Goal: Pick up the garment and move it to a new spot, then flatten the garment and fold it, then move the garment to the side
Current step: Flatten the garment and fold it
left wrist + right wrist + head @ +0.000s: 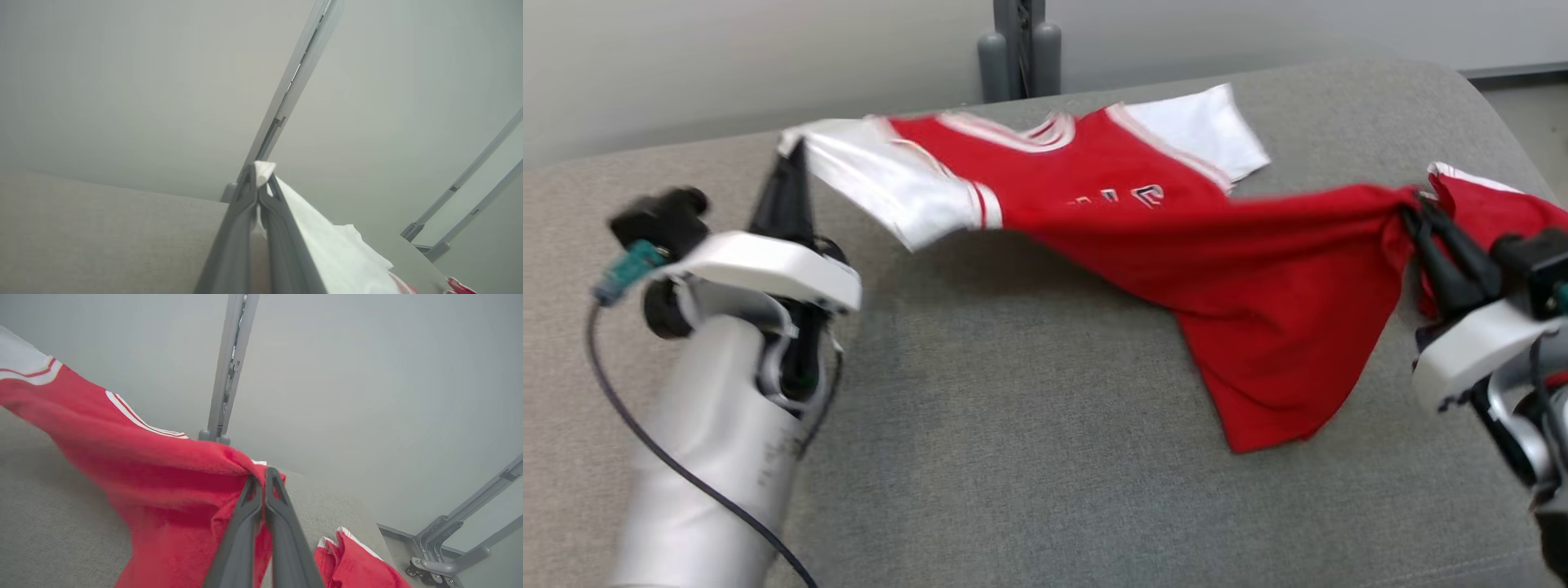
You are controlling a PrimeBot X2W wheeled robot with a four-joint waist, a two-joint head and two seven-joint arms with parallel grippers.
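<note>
Red-and-white garment (1176, 245) is hanging stretched above the grey worktop (1013, 457) | left end effector (795, 155) is pinching its white sleeve | right end effector (1414, 214) is pinching its bunched red edge

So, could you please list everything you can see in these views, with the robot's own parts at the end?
garments: two, one red with white sleeves and trim, partly lifted and stretched between the two grippers above the padded surface, the other red with white trim, folded at the right.
padded surface: one, grey fabric, under the garments, across the head view.
post: one, grey, upright behind the surface's far edge.
wall: one, pale grey, in the background.
metal frame: one, grey, at the right wrist view's lower right.
cable: one, dark, hanging at the head view's lower left.
left gripper: one, dark fingers, shut on a white sleeve, at the left.
right gripper: one, dark fingers, shut on bunched red fabric, at the right.
</note>
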